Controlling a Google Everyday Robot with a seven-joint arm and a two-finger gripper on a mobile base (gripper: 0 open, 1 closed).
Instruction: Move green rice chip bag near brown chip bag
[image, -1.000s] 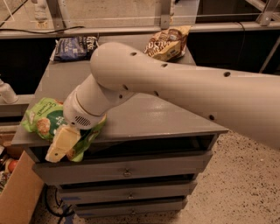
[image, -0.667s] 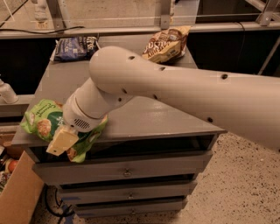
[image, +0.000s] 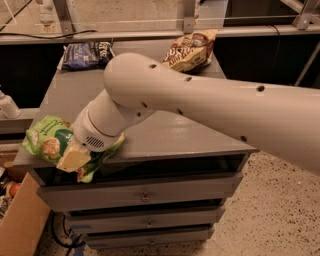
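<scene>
The green rice chip bag (image: 46, 142) lies crumpled at the front left corner of the grey cabinet top (image: 170, 135), partly hanging over the edge. My gripper (image: 75, 159) is at that corner, shut on the bag, with one tan finger (image: 71, 160) showing over the bag's middle. The other finger is hidden. The brown chip bag (image: 192, 50) lies at the far right back of the top, well away from the green bag. My thick arm crosses the view from the right.
A dark blue bag (image: 85, 54) lies at the back left of the top. Drawers (image: 145, 197) run below the front edge. A cardboard box (image: 20, 225) stands on the floor at the left. A rail runs behind the cabinet.
My gripper and the green bag have hardly moved at the front left corner. The brown and blue bags have not moved.
</scene>
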